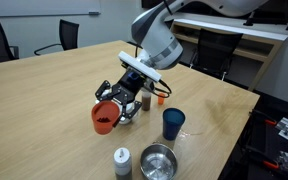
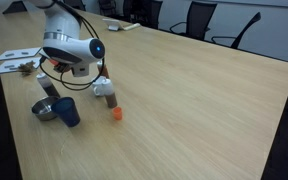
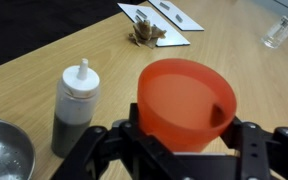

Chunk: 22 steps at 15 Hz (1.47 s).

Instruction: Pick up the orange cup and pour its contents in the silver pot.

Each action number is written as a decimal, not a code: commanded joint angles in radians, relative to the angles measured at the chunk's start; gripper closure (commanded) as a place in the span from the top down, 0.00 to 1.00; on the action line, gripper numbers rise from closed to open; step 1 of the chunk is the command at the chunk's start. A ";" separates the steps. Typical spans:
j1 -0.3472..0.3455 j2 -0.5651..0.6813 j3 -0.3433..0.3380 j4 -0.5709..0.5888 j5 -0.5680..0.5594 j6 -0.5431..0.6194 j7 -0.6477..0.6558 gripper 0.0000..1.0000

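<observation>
The orange cup (image 3: 184, 95) fills the middle of the wrist view, clamped between my gripper's (image 3: 186, 148) two black jaws. In an exterior view the gripper (image 1: 121, 100) holds the orange cup (image 1: 105, 117) tilted, well above the table. The silver pot (image 1: 158, 160) stands near the table's front edge, to the right of and below the cup. It also shows at the lower left of the wrist view (image 3: 2, 158) and in an exterior view (image 2: 47, 108). In that view the arm (image 2: 72, 50) hides most of the cup.
A small shaker (image 1: 122, 160) (image 3: 76, 105) stands beside the pot. A dark blue cup (image 1: 173, 123) (image 2: 68, 111) stands near it, and a small orange cup stands further off. Papers (image 3: 162, 22) and a clear bottle (image 3: 284, 28) lie at the far side. Chairs ring the table.
</observation>
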 commanded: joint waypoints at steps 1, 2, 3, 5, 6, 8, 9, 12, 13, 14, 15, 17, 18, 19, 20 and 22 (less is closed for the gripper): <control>0.017 -0.183 -0.036 -0.199 -0.057 0.046 0.020 0.49; 0.017 -0.225 -0.042 -0.247 -0.072 0.059 0.022 0.49; 0.014 -0.262 -0.047 -0.289 -0.086 0.069 0.026 0.49; 0.011 -0.332 -0.060 -0.371 -0.114 0.092 0.022 0.49; 0.010 -0.360 -0.066 -0.402 -0.136 0.104 0.017 0.49; 0.009 -0.392 -0.071 -0.442 -0.187 0.114 0.017 0.49; 0.010 -0.396 -0.071 -0.451 -0.219 0.114 0.021 0.49; 0.022 -0.390 -0.069 -0.463 -0.336 0.123 0.032 0.49; 0.037 -0.382 -0.073 -0.457 -0.411 0.129 0.046 0.49; 0.043 -0.377 -0.071 -0.453 -0.461 0.133 0.045 0.49; 0.051 -0.366 -0.067 -0.440 -0.514 0.137 0.049 0.49; 0.070 -0.349 -0.060 -0.415 -0.618 0.151 0.060 0.49; 0.081 -0.338 -0.058 -0.399 -0.674 0.160 0.071 0.49; 0.091 -0.328 -0.056 -0.385 -0.726 0.168 0.084 0.49; 0.102 -0.314 -0.054 -0.367 -0.778 0.181 0.098 0.49; 0.122 -0.276 -0.055 -0.326 -0.880 0.214 0.133 0.49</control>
